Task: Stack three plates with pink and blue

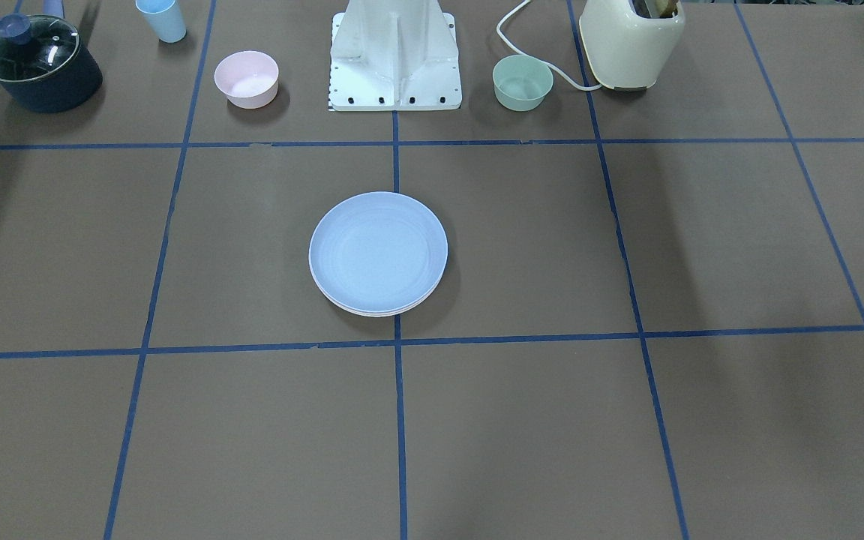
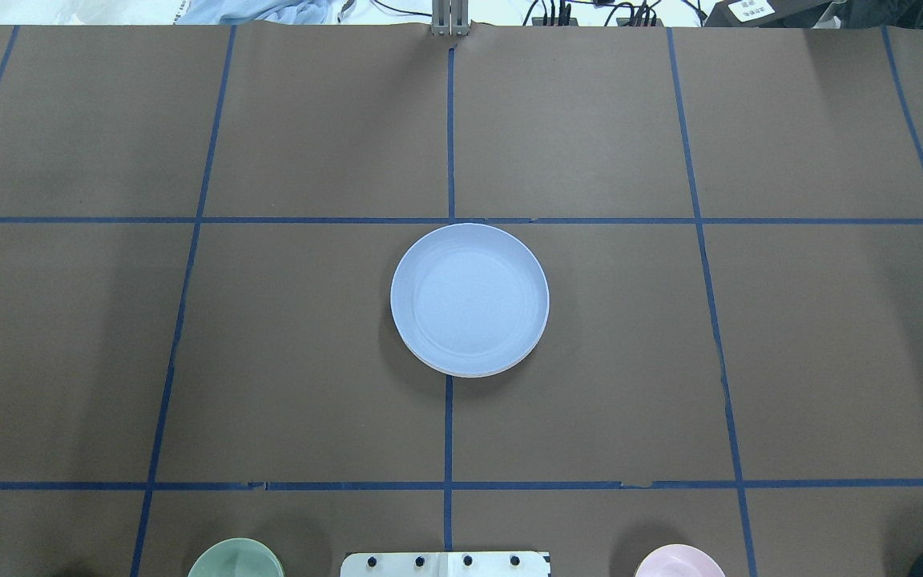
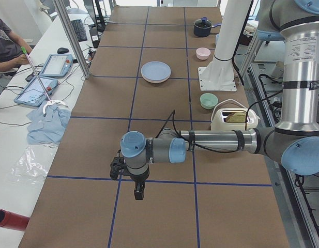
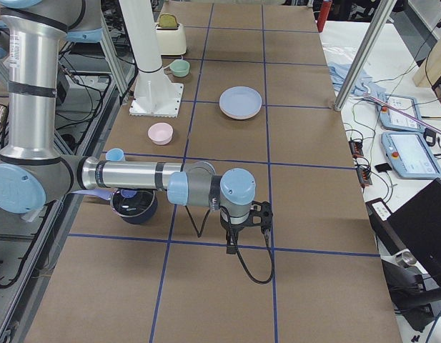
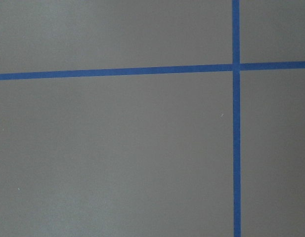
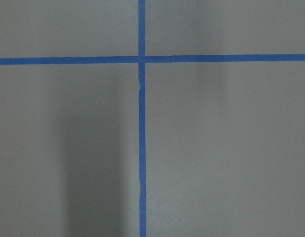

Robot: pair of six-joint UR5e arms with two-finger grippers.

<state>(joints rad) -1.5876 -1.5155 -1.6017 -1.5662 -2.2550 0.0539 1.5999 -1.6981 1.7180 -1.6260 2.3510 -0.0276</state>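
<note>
The blue plate (image 1: 378, 251) lies on top of a stack at the table's middle, on the centre tape line; it also shows in the overhead view (image 2: 469, 298) and both side views (image 3: 155, 71) (image 4: 241, 101). A thin pale pinkish rim (image 1: 372, 312) of the pink plate shows under it. I cannot make out the cream-white plate separately. My left gripper (image 3: 138, 192) hangs over the table far from the stack, seen only in the left side view. My right gripper (image 4: 231, 246) shows likewise only in the right side view. I cannot tell whether either is open or shut. Both wrist views show only table and tape.
Along the robot's side stand a dark lidded pot (image 1: 38, 64), a light-blue cup (image 1: 162, 19), a small pink bowl (image 1: 247, 78), the white robot base (image 1: 394, 56), a green bowl (image 1: 523, 82) and a cream toaster (image 1: 631, 41).
</note>
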